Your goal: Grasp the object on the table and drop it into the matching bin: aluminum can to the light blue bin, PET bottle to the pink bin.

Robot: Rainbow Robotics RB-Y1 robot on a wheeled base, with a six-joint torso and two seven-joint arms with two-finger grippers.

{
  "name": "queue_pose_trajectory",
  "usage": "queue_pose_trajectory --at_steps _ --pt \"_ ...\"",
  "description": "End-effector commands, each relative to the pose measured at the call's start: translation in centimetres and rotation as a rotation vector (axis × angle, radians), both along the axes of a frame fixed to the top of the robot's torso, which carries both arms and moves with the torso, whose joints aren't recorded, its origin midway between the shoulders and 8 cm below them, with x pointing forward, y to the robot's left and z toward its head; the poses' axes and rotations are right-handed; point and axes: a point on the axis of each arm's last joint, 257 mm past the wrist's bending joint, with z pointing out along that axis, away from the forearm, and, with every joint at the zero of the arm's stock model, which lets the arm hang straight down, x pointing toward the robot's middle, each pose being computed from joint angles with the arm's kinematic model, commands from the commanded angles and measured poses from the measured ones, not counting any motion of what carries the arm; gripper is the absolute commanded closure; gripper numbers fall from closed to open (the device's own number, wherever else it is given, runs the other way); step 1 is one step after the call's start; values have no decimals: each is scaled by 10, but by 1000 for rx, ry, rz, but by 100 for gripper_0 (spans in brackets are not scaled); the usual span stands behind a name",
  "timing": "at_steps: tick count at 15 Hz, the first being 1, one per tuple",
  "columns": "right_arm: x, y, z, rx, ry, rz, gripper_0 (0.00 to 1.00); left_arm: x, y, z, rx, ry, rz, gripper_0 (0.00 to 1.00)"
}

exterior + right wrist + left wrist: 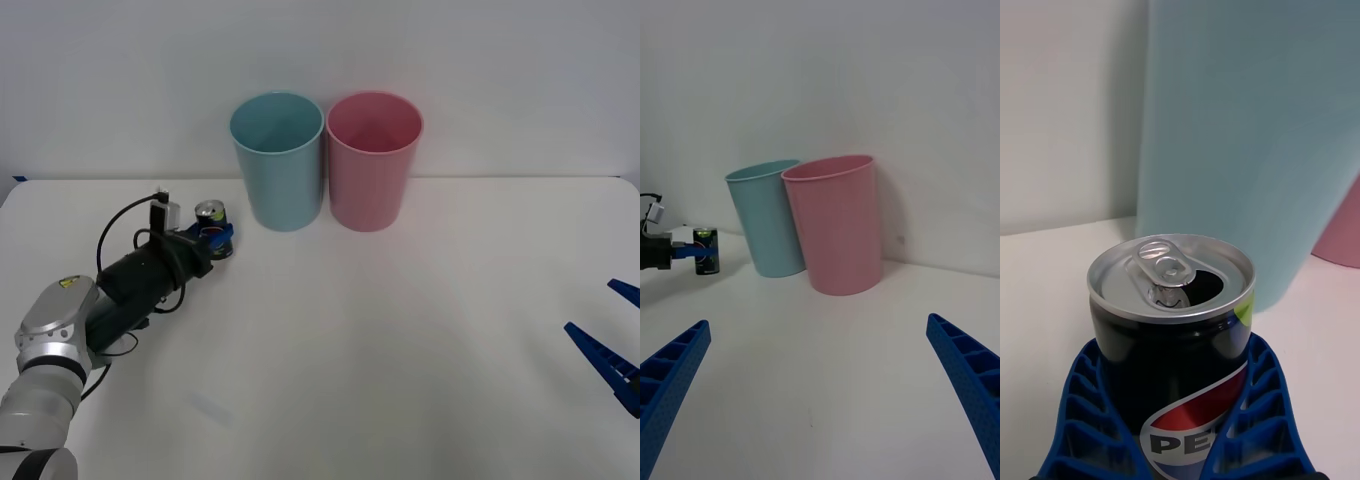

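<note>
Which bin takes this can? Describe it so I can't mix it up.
On the white table, two tall cup-shaped bins stand side by side at the far edge. Yours is the light blue bin, nearest the left gripper that holds the aluminum can. The pink bin is its same-sized neighbour.

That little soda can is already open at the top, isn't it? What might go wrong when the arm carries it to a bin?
1. The aluminum can has its tab popped; if tilted, any leftover liquid might spill onto the table.
2. The left end effector grips the can close beside the light blue bin; lifting could bump and tip it.
3. The pink bin touches the blue one, so a late release might drop the can there.
</note>
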Motion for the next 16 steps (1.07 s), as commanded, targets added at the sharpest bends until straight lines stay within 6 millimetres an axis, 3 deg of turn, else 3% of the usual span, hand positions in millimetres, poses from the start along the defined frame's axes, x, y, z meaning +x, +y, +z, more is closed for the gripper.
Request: queue_pose_trajectory --at_steps 1,8,13,16 --pt "0 0 0 0 0 0 0 -10 16 8 -10 -16 -32 100" --pt "0 0 0 0 0 0 0 -52 45 46 -66 -126 -16 100" --pt "0 0 0 0 0 0 0 -74 68 98 -100 -219 26 100" --pt "0 0 0 0 0 0 0 -79 72 130 -136 -252 15 100"
